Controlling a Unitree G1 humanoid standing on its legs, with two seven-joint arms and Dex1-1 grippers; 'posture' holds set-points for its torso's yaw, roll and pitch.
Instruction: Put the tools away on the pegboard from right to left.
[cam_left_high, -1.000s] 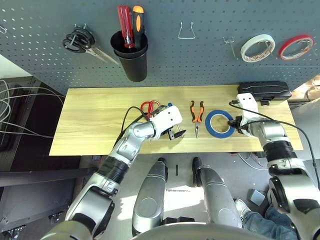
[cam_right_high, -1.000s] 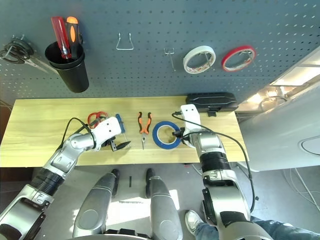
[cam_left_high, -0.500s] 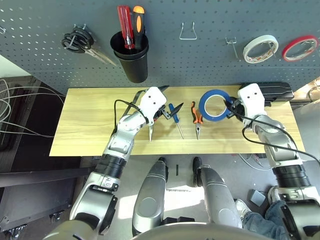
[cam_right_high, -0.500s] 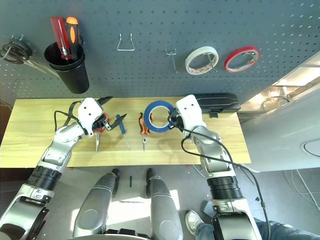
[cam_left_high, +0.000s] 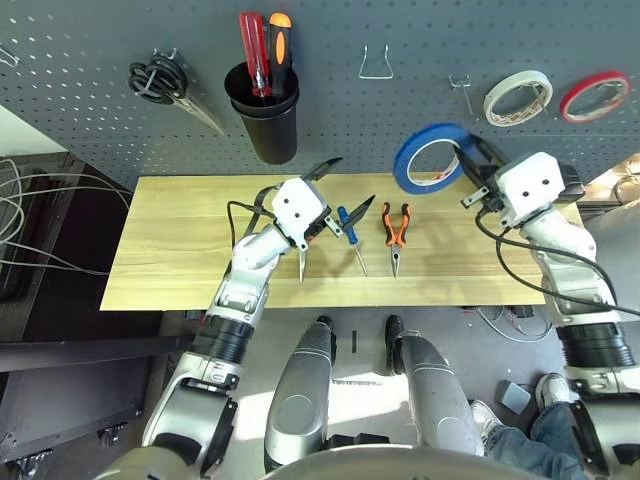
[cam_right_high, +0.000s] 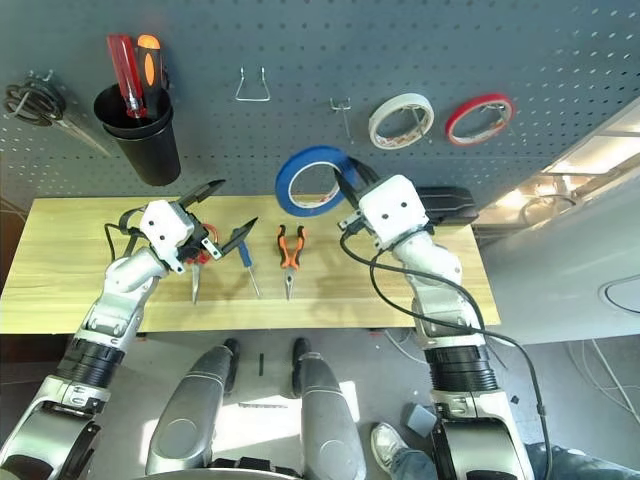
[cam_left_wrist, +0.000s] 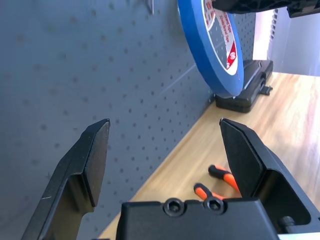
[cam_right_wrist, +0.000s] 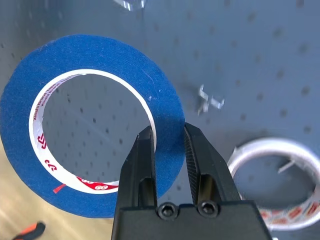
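Blue tape roll (cam_left_high: 432, 128), upper right of the frame above the table (cam_left_high: 170, 240), ring tipped, its hole facing up toward the head camera, long axis roughly sideways, rim pinched in right tool (cam_right_wrist: 169, 131); left tool (cam_left_wrist: 165, 130) wide.

The tape roll (cam_right_wrist: 165, 100) is blue, the pliers (cam_right_high: 289, 249) orange and black, the screwdriver (cam_right_high: 245, 255) blue-handled, the pegboard (cam_left_high: 330, 110) grey-blue with dotted holes, the table (cam_left_high: 170, 245) pale yellow with streaks.
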